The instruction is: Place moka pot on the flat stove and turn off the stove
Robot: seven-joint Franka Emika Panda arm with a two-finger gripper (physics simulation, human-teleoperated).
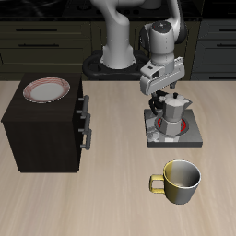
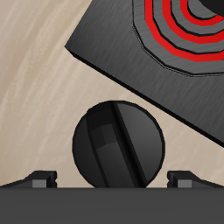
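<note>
**Moka pot sitting on the burner, claw hovering over the stove knob**

The moka pot [image 1: 175, 107] is standing upright on the flat stove [image 1: 175, 135], right over the red coil [image 2: 171, 19], so the placing half of the job is looking done. The pot is showing as a small faceted silver body with a narrow waist and a dark handle. It is probably rigid, fairly light and slick on its metal faces, so the handle or the waist would be the safer places to grip it if it needed shifting.

The part now being worked is the stove's black knob [image 2: 116, 144]. It is a round, hard disc with a raised bar running diagonally across its face, sitting on the counter [image 1: 111, 203] just beside the edge of the grey stove plate. It will likely be stiff and smooth at the rim, so pinching across the bar should be giving the best purchase for a twist. The coil is glowing red, which suggests the stove is not yet off.

The claw [image 2: 112, 178] is hanging spread apart and holding nothing, with one fingertip [image 2: 39, 178] showing on each side of the knob; whether it is touching the knob is hard to tell.

Farther out, a yellow-olive mug [image 1: 182, 180] is standing nearer the counter's front edge, well apart from the stove. A dark brown cabinet [image 1: 41, 134] is sitting beside the stove, carrying a red-rimmed plate [image 1: 46, 89].
</note>
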